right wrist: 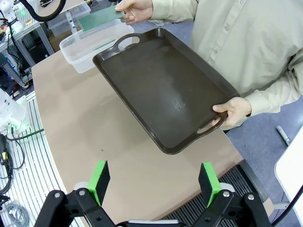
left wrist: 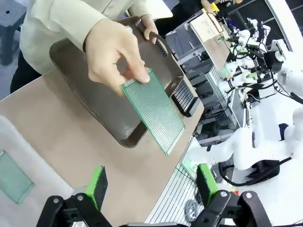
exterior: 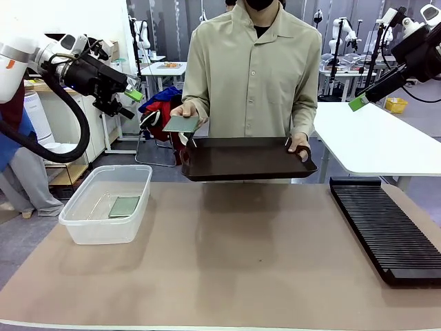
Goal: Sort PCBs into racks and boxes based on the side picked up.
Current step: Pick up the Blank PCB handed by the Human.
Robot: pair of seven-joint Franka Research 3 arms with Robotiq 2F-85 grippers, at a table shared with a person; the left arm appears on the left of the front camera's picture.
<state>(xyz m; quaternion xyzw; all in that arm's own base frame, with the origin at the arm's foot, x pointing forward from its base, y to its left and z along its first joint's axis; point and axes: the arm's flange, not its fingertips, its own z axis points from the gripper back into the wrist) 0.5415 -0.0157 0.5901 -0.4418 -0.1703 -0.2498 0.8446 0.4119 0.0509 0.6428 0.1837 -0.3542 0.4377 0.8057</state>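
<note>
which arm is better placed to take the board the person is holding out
Left. The hand holds the PCB out toward the left end effector, whose jaws are open. The right end effector hangs beyond the tray, farther from the board.

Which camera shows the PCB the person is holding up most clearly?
The left wrist view: the held PCB faces the lens, its dotted hole grid plain, pinched at one corner by the person's hand. The front view shows it tilted and small; the right wrist view catches it far off at the top edge.
</note>
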